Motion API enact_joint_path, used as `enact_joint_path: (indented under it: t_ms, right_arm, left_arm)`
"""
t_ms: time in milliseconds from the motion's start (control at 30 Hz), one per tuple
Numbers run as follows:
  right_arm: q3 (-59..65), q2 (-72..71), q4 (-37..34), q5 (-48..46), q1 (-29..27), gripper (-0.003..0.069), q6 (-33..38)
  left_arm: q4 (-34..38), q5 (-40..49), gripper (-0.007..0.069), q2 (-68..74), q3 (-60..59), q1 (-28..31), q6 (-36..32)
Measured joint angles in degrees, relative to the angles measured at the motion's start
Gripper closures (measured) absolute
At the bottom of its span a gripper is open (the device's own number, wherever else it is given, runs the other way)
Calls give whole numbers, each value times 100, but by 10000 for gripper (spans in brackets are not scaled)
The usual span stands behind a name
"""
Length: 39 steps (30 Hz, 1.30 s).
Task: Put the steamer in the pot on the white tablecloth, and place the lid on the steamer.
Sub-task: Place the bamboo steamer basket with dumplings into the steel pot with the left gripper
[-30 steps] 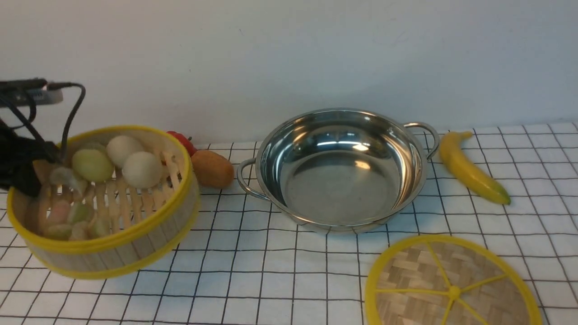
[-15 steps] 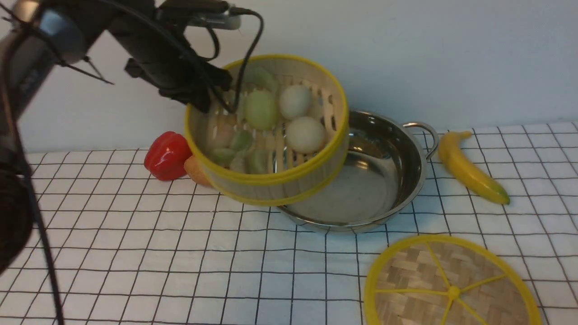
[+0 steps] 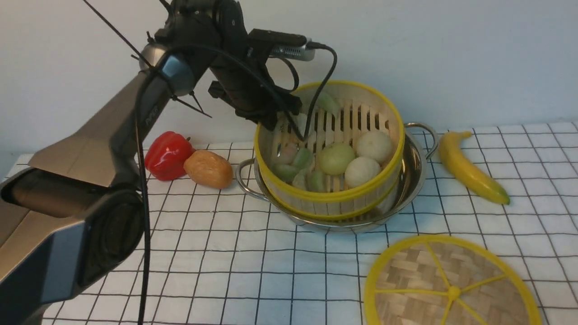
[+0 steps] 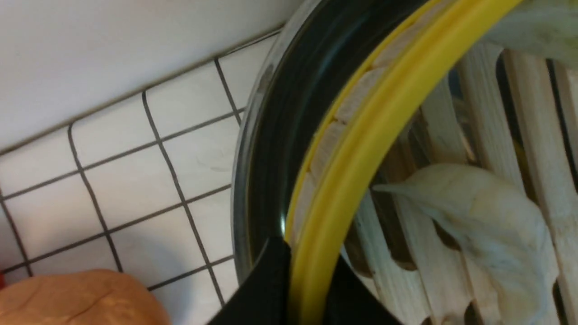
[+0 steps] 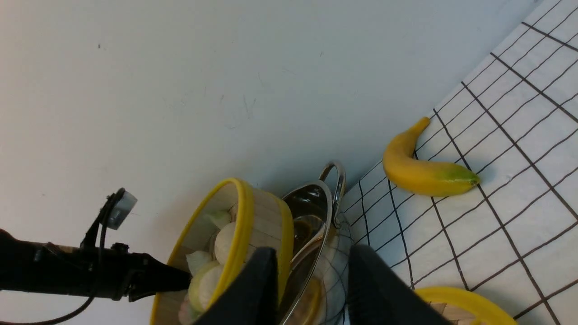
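Front view: lettering on the left arm is too blurred to read. The steamer (image 3: 334, 196) is being lowered, tilted, into the pot (image 3: 408, 178) on the white tablecloth (image 3: 226, 253). The left gripper (image 3: 276, 121) is at its far-left rim. The lid (image 3: 451, 284) lies front-right of the pot, a banana (image 3: 469, 167) right of it, and a red pepper (image 3: 167, 155) and potato (image 3: 208, 168) left.

Left wrist view: the left gripper (image 4: 301, 293) pinches the steamer's (image 4: 375, 135) yellow rim, with one finger outside and one inside, over the pot (image 4: 271, 135).

Right wrist view: the right gripper (image 5: 311, 289) is spread, holding nothing, apart from the pot (image 5: 311, 203) and steamer (image 5: 266, 212).
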State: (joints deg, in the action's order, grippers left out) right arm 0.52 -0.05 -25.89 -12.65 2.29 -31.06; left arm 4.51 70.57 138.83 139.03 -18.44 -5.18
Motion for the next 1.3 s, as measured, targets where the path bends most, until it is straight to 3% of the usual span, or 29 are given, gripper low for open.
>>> enact_joint_path:
  t_ms: [1000,1133,1167,1200,1300]
  right_arm:
    - [0,0,-21,-62,0,417,103]
    - [0,0,-24,-62,0,417,103]
    - [0,0,-49,-62,0,417,103]
    - [0,0,-48,-62,0,417,103]
    - [0,0,-74,-62,0,417,103]
  left_arm:
    - [130,-376,583,596,18,-93,48]
    - [135,-382,517,596,18,-93,66]
    - [119,-377,441,596,18,-93,66]
    - [119,-377,441,596,18,-93,66]
    - [199,-377,318,583,18,-93,66]
